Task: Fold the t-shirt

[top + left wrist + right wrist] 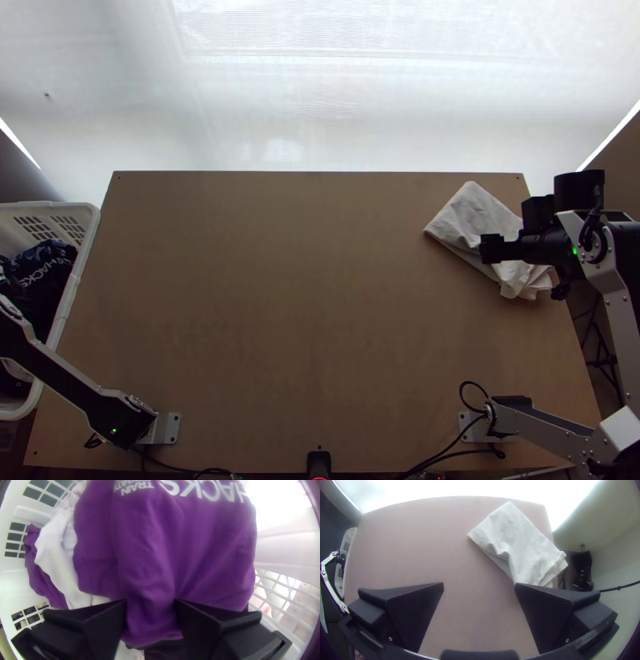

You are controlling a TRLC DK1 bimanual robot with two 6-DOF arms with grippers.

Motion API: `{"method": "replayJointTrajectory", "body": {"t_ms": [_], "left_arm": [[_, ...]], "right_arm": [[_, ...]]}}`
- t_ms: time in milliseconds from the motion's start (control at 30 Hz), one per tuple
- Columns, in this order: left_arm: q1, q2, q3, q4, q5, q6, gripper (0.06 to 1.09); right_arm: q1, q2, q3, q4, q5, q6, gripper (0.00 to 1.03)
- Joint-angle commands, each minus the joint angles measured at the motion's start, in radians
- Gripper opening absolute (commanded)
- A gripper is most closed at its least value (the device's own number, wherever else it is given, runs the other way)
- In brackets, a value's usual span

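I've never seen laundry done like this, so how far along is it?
Apparently between shirts. The white cloth lies on the table in a roughly folded, slightly rumpled bundle, so that one looks done. In hand: nothing between the right gripper's open jaws; the left gripper is at a purple shirt in the basket, grip unclear. Left, probably: spreading and folding that.

links (621,320) silver-grey | joints (579,192) black | lights (574,251) green | cables (472,382) black, looped | screws (567,640) small

R tool (486,249) w/ fingers apart — white cloth (523,543) folded, creased on tbl (410,553), nr edge.
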Motion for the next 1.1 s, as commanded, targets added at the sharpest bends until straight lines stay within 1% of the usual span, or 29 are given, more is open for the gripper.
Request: {"method": "replayJointTrajectory", "body": {"t_ms": [0, 133, 200, 267, 333, 467, 567, 633, 667, 733, 833, 933, 1067], "left_arm": [[0.002, 0.027, -0.004, 0.031, -0.023, 0.061, 0.10], [0.000, -0.031, -0.007, 0.004, -0.022, 0.064, 0.10], [-0.004, -0.114, -0.006, -0.026, 0.006, 0.058, 0.10], [-0.004, -0.218, -0.007, -0.046, 0.086, 0.030, 0.10], [0.005, -0.333, -0.004, -0.046, 0.170, -0.023, 0.10], [0.028, -0.559, 0.011, -0.032, 0.371, -0.147, 0.10], [0.039, -0.674, 0.046, -0.007, 0.446, -0.221, 0.10], [0.043, -0.734, 0.059, 0.028, 0.463, -0.252, 0.10], [0.063, -0.790, 0.060, 0.077, 0.498, -0.299, 0.10], [0.079, -0.819, 0.062, 0.116, 0.521, -0.335, 0.10], [0.117, -0.867, 0.077, 0.169, 0.547, -0.424, 0.10], [0.140, -0.876, 0.085, 0.188, 0.554, -0.457, 0.10], [0.166, -0.878, 0.085, 0.175, 0.577, -0.459, 0.10]], "right_arm": [[-0.007, -0.001, 0.009, -0.001, 0.002, 0.002, 0.99], [-0.010, -0.009, 0.018, -0.003, 0.000, 0.002, 0.99], [-0.010, -0.010, 0.017, -0.003, 0.000, 0.002, 0.99], [-0.010, -0.010, 0.015, -0.003, 0.000, 0.003, 0.99], [-0.010, -0.010, 0.012, -0.001, 0.000, 0.007, 0.99], [-0.009, -0.010, 0.008, 0.008, 0.000, 0.007, 0.99], [-0.007, -0.010, 0.009, 0.009, 0.000, 0.007, 0.99], [-0.006, -0.013, 0.009, 0.009, 0.000, 0.007, 0.99], [-0.003, -0.021, 0.008, 0.009, 0.000, 0.007, 0.99], [-0.003, -0.026, 0.005, 0.009, 0.000, 0.007, 0.99], [-0.001, -0.036, -0.002, 0.009, 0.000, 0.002, 0.99], [-0.001, -0.044, -0.015, 0.009, 0.000, 0.000, 0.99], [0.002, -0.047, -0.021, 0.009, 0.000, -0.004, 0.99]]}}
